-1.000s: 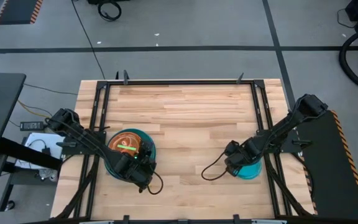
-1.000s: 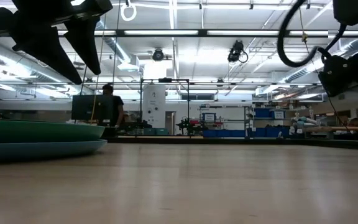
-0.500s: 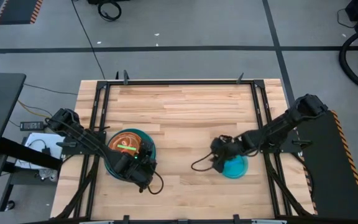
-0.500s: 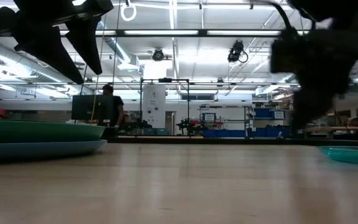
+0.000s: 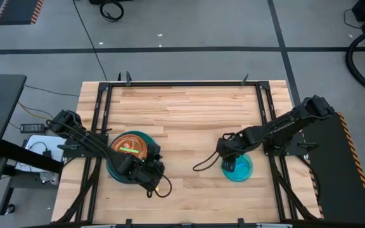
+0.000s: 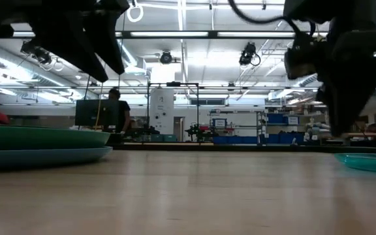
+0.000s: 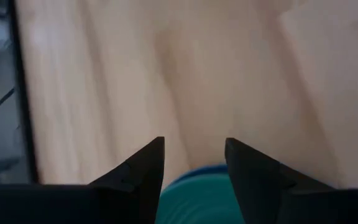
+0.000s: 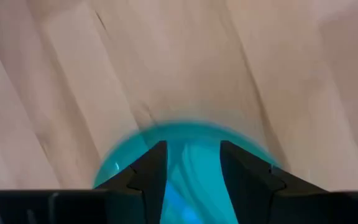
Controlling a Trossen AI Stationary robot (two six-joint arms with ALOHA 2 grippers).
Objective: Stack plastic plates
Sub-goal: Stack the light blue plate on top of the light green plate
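Note:
A stack of plates (image 5: pixel 120 166) sits on the table's left half: a blue plate (image 6: pixel 44 156) at the bottom, a teal one (image 6: pixel 38 138) on it, then a brown and an orange plate (image 5: pixel 127 144) with a green streak on top. My left gripper (image 5: pixel 151 175) hovers open over the stack's near-right rim (image 7: pixel 197 190). A small cyan plate (image 5: pixel 241 170) lies flat on the table's right half. My right gripper (image 5: pixel 229 159) stands open just above its left part (image 8: pixel 185 140), with its tips (image 6: pixel 343 130) clear of the rim (image 6: pixel 371 161).
Bare wooden table (image 5: pixel 189 120) spreads between the stack and the cyan plate and toward the far edge. Black frame rails (image 5: pixel 100 114) run along the left, right and far sides. A cable (image 5: pixel 204 166) loops from the right arm onto the table. A person (image 6: pixel 116 111) stands far behind.
My right gripper moved toward the table's left, and the cyan plate slid left along the table with it, then stopped. The gripper has since drawn slightly toward the far edge over the plate. My left gripper shifted a little toward the right and near edge.

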